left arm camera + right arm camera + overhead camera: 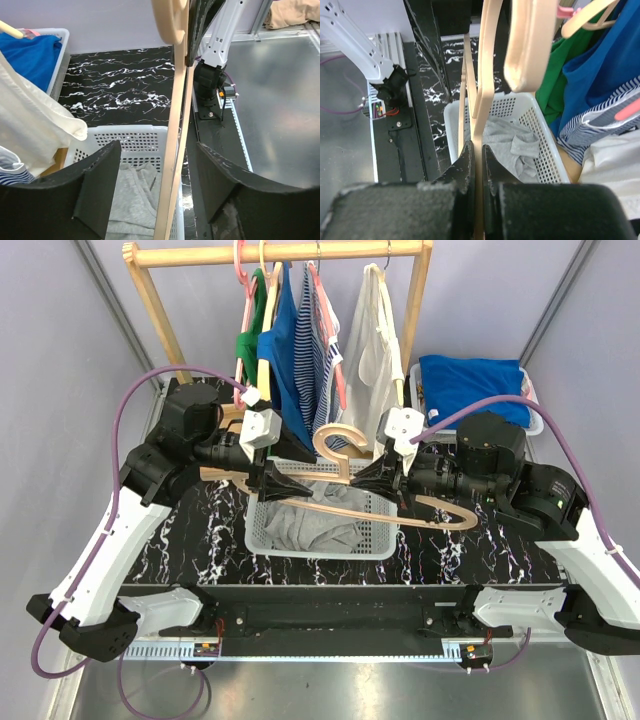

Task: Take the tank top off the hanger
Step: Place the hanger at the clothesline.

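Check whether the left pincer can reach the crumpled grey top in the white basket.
Probably not yet: the left pincer hangs open above the grey top, but the pale wooden hanger, clamped by the right pincer, runs between its fingers.

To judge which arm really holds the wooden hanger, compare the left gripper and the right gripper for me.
The left gripper stands open, the wooden hanger passing between its jaws with gaps on both sides; the right gripper is shut on that hanger. In the top view, the left gripper sits left of the hook, the right gripper right of it. Both hang above the white basket.
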